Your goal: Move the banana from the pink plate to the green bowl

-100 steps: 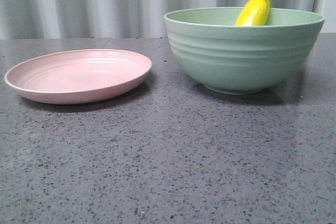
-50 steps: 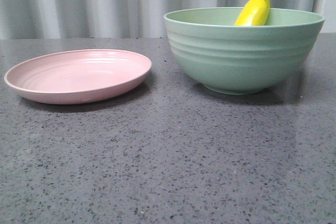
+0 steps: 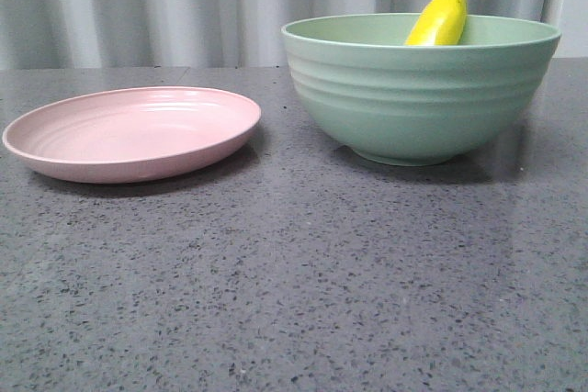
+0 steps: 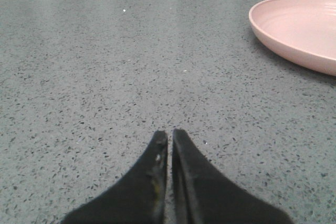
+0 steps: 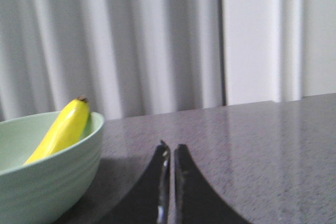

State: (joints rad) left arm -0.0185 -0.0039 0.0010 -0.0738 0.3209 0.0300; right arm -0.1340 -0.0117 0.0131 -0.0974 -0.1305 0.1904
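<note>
Across the lower half of the front view, the speckled dark-grey stone table (image 3: 294, 282) lay bare in the foreground. At centre left of the frame sat the shallow, round, pale-pink plastic plate (image 3: 133, 132), nothing on it. At upper right stood the deep, ridged, mint-green bowl (image 3: 420, 89), well clear of the plate, with the glossy, curved, bright-yellow banana (image 3: 438, 18) leaning against its far inner wall, dark tip poking above the rim.

The transfer appeared complete, with only the arms' retreat left to do; no further grasp looked necessary.

In the left wrist view, the left black claw (image 4: 170, 136) was clenched on nothing, low over the table beside the plate. In the right wrist view, the right black claw (image 5: 170, 150) was likewise pinched closed and empty, off to the side of the bowl.
</note>
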